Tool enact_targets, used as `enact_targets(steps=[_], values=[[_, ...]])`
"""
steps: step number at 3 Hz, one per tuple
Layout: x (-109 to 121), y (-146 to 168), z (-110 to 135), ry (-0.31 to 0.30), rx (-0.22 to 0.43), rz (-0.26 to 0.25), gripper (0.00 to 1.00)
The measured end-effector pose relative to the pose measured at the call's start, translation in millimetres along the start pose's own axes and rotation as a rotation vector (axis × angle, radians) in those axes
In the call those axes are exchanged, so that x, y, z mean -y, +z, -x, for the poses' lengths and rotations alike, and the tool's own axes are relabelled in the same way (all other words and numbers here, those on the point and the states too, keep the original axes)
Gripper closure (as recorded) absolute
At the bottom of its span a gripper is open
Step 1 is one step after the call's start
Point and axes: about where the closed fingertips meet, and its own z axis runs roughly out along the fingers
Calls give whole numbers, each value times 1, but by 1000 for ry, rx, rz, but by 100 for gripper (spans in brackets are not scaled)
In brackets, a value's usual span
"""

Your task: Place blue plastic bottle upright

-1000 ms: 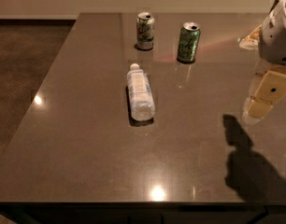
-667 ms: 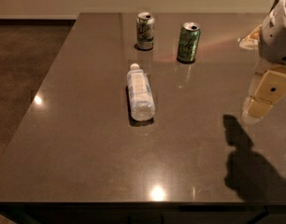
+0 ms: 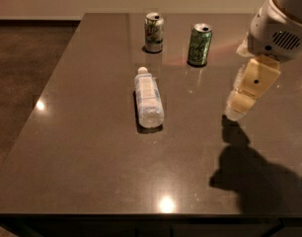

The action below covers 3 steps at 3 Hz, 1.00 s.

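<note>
The blue plastic bottle (image 3: 149,98) lies on its side mid-frame on the counter (image 3: 92,157), cap toward the top. The claw (image 3: 236,111) hangs at right, clear of it; it is open.

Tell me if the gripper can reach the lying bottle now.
Probably yes. The gripper hangs right of the small clear plastic bottle lying on its side; nothing stands between them on the dark tabletop.

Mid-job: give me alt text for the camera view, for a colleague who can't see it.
The blue plastic bottle lies on its side mid-table, cap toward the upright white-and-green can and green can. The gripper hangs over the dark table at the picture's right, apart from the bottle.
</note>
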Motion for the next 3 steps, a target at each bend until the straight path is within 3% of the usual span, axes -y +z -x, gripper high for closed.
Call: enact_targets(steps=[1, 3], values=[[-1, 14, 28, 91, 19, 33, 0], [6, 56, 83, 307, -16, 20, 0]])
